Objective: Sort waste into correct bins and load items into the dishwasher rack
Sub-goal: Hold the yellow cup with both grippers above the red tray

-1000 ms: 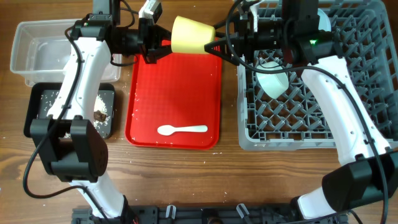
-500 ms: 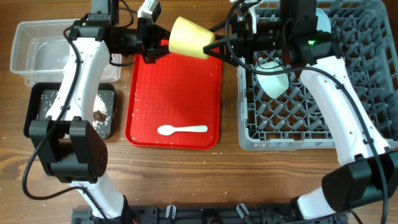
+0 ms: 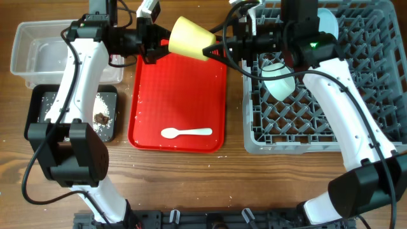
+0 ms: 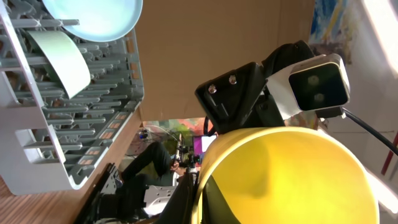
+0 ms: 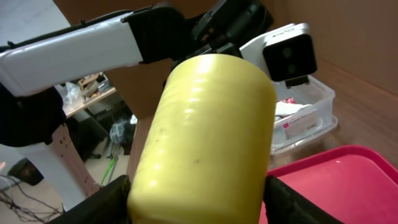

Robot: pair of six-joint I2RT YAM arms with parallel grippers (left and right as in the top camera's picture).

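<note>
The yellow cup (image 3: pixel 187 37) hangs tilted above the far end of the red serving tray (image 3: pixel 178 95), held from both sides. My left gripper (image 3: pixel 160 46) pinches its rim, one finger inside and one outside (image 4: pixel 202 199). My right gripper (image 3: pixel 213 48) has a finger on each side of the cup's base (image 5: pixel 199 199). The cup fills part of the left wrist view (image 4: pixel 292 174) and the right wrist view (image 5: pixel 205 137). The white spoon (image 3: pixel 186 132) lies on the red tray. The grey dishwasher rack (image 3: pixel 318 137) holds a mint-green bowl (image 3: pixel 278 79) and the pale blue plate (image 3: pixel 327 25).
The clear tub (image 3: pixel 44 54) stands at the far left with a red-and-white wrapper (image 5: pixel 298 118) in it. The black tray (image 3: pixel 44 117) in front of it holds rice grains and a dark brown lump (image 3: pixel 100 117).
The cup has shifted a little to the left and tilted more, and both grippers moved slightly left with it.
</note>
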